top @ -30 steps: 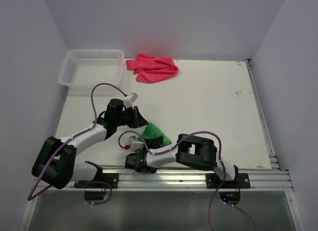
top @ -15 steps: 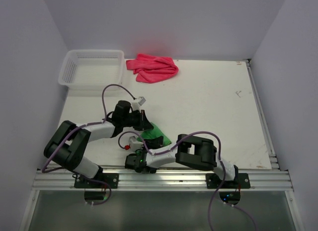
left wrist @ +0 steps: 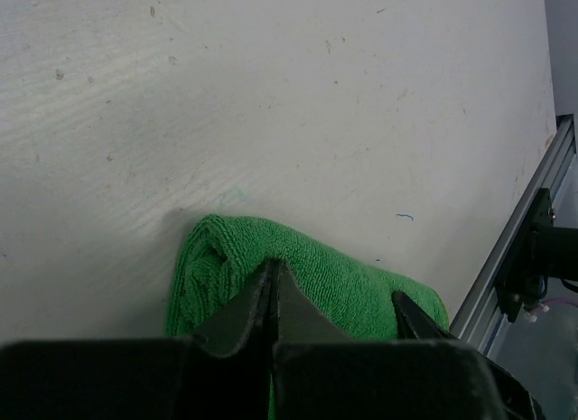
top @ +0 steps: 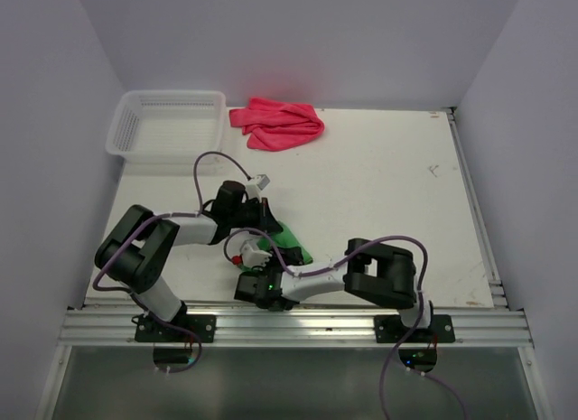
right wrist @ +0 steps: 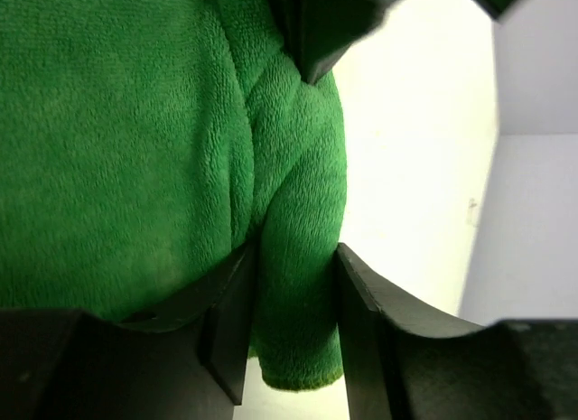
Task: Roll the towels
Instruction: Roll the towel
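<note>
Towel [left wrist: 316,271] green, fleecy, part-rolled; left tool [left wrist: 272,265] pressed together; right tool [right wrist: 296,257] straddles fold, grip unclear.

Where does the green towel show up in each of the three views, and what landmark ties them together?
Top external: green towel low, about mid-width.
Left wrist: it lies at bottom centre, rolled end at left.
Right wrist: it fills the left and centre.
Shared landmark: the white table top, under the towel in all three.
</note>
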{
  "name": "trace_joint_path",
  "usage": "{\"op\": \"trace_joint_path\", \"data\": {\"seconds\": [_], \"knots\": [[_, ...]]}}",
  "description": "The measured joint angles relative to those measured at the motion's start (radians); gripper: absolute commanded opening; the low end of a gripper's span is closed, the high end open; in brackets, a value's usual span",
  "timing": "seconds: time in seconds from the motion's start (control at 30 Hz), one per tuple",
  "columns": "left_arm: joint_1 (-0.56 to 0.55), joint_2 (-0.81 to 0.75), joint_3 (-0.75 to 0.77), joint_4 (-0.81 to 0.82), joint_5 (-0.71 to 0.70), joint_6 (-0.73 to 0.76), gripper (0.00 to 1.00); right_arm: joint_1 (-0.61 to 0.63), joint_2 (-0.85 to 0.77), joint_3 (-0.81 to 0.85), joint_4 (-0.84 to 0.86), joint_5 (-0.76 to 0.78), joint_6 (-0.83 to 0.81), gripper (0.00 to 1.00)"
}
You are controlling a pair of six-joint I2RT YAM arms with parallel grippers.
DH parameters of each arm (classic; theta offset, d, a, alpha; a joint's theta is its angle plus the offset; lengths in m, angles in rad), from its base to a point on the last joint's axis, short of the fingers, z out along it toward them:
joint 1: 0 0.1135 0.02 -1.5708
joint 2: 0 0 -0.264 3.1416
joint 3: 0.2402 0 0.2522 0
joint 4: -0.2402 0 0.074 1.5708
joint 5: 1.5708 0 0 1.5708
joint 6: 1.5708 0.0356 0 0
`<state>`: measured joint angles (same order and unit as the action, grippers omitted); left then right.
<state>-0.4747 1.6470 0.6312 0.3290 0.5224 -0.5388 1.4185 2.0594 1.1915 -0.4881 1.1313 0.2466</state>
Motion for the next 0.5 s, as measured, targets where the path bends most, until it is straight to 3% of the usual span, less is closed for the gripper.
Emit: {"op": "trace_joint_path", "data": {"seconds": [0.17, 0.5], "knots": [[0.0, 0.007, 0.0, 0.022, -0.011, -0.003, 0.0, 0.005, -0.125, -0.065, 0.008, -0.069, 0.058, 0.52], [-0.002, -0.001, -0.021, 0.058, -0.033, -0.023, 0.0, 0.026, -0.429, -0.269, 0.046, -0.217, 0.16, 0.54]]}}
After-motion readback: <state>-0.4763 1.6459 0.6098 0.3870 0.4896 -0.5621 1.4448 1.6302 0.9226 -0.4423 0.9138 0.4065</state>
